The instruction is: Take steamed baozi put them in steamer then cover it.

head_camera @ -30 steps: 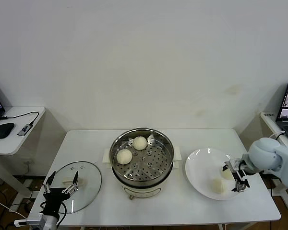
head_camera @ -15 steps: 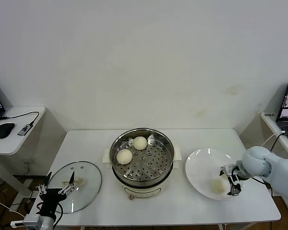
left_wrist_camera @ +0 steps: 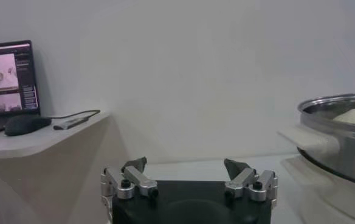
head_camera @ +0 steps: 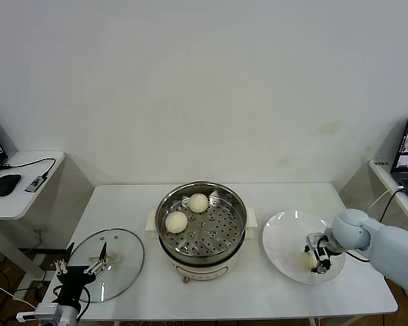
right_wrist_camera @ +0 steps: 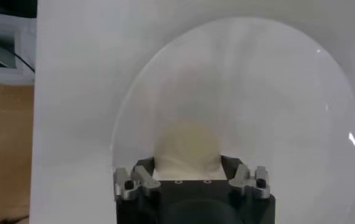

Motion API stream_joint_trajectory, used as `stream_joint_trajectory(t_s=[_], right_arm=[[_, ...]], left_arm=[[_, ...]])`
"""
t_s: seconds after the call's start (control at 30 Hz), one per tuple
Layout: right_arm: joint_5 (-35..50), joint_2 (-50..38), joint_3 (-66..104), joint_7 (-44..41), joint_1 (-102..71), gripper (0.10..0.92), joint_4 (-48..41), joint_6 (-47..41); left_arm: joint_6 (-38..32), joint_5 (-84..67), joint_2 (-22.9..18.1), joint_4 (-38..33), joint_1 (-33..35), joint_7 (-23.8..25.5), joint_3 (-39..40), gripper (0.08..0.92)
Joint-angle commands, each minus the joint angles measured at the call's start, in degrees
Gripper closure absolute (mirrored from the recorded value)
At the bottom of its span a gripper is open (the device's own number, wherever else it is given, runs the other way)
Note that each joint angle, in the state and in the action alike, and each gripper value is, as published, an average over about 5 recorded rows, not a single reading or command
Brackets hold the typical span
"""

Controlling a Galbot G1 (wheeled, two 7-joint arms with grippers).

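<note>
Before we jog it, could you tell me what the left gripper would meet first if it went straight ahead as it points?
Probably nothing near: the left gripper faces the blank wall, with the steamer off to one side.

shiny perforated steel steamer, glossy white plate, clear glass lid, matt baozi.

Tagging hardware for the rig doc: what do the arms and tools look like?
Right arm: smooth pale grey-white rounded shell with a thin cable looping above it. Right tool and left tool: black body, silver hinged links with dark screws, short black fingertips.
</note>
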Motion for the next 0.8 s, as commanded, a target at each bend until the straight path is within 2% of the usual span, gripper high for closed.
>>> stream_joint_trajectory(t_s=[0.03, 0.23, 0.47, 0.63, 0.8], right_arm=[[0.9, 0.7, -1.3, -0.6, 3.3, 0.436, -0.9, 0.2], [4.6, -0.2, -2.6, -1.5, 11.6, 0.478, -0.9, 0.4], [10.1, 0.1, -6.2, -3.5, 26.5, 0.470, -1.5, 1.0], [15.4, 3.8, -14.7, -3.7, 40.9, 0.465, -0.4, 1.1], [19.2, 11.1, -20.1, -2.6, 50.4, 0.464, 1.3, 0.6]], left_arm=[[0.1, 0.0, 0.0, -0.2, -0.1, 0.0, 0.0, 0.177], [0.1, -0.1, 0.0, -0.5, -0.1, 0.0, -0.2, 0.177], [0.1, -0.1, 0.1, -0.9, 0.1, 0.1, -0.1, 0.177], [0.0, -0.2, 0.2, -0.9, 0.0, 0.2, -0.1, 0.177], [0.0, -0.3, 0.2, -0.9, 0.0, 0.2, -0.2, 0.177]])
